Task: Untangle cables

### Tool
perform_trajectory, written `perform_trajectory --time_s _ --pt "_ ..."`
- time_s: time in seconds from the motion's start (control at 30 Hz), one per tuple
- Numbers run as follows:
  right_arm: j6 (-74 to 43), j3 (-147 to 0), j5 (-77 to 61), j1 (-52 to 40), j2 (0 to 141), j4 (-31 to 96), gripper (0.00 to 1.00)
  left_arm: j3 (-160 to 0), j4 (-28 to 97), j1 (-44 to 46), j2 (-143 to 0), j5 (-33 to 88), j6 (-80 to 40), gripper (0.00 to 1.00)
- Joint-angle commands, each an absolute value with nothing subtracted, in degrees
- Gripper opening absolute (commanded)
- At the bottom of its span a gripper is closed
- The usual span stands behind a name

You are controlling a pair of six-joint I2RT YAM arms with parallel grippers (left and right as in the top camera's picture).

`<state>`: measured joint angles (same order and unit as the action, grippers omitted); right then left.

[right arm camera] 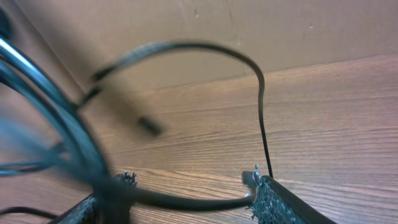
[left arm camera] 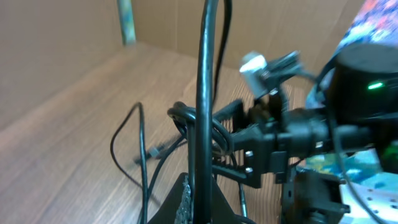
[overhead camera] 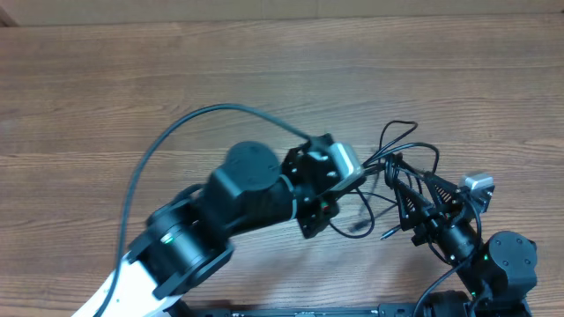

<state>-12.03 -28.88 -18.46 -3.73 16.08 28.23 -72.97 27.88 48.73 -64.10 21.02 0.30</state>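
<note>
The cables (overhead camera: 407, 148) form a tangle of thin black loops held up above the wooden table, right of centre, with a small plug (overhead camera: 357, 227) hanging loose. My left gripper (overhead camera: 368, 172) reaches into the tangle from the left. In the left wrist view it (left arm camera: 202, 202) is shut on one cable (left arm camera: 205, 74) that runs straight up from the jaws. My right gripper (overhead camera: 401, 189) meets the tangle from the lower right. Its jaws (right arm camera: 189, 186) stand partly open, with a cable (right arm camera: 186, 200) stretched across from one fingertip to the other. A further cable (right arm camera: 186, 45) arcs above it, blurred.
The left arm's own thicker cable (overhead camera: 176, 132) arches over the left half of the table (overhead camera: 264, 62). A cardboard wall (right arm camera: 217, 25) stands behind. The right arm's base (overhead camera: 507, 264) sits at the bottom right, near the front edge.
</note>
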Motion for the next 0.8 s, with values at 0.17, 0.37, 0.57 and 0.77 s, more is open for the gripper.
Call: perform_trajectory --time_s 0.17,0.37,0.57,0.77 --pt "-12.4 -30.1 -16.3 -3.5 15.6 28.8 0.64 -73.4 27.2 46.6 -60.9 22.5 -2.6 0.04" --pt "-12.4 -30.1 -10.6 -3.5 15.6 31.8 0.64 -73.4 25.4 41.9 -60.9 22.5 -12.1 0.04" --pt "-18.0 -30.1 -7.8 -3.5 15.6 31.6 0.67 -73.4 26.3 30.2 -61.0 22.1 -24.0 0.04" --pt "-24.2 -30.1 -8.8 -3.5 15.6 30.5 0.68 -73.4 26.9 25.8 -61.1 22.5 -31.2 0.04"
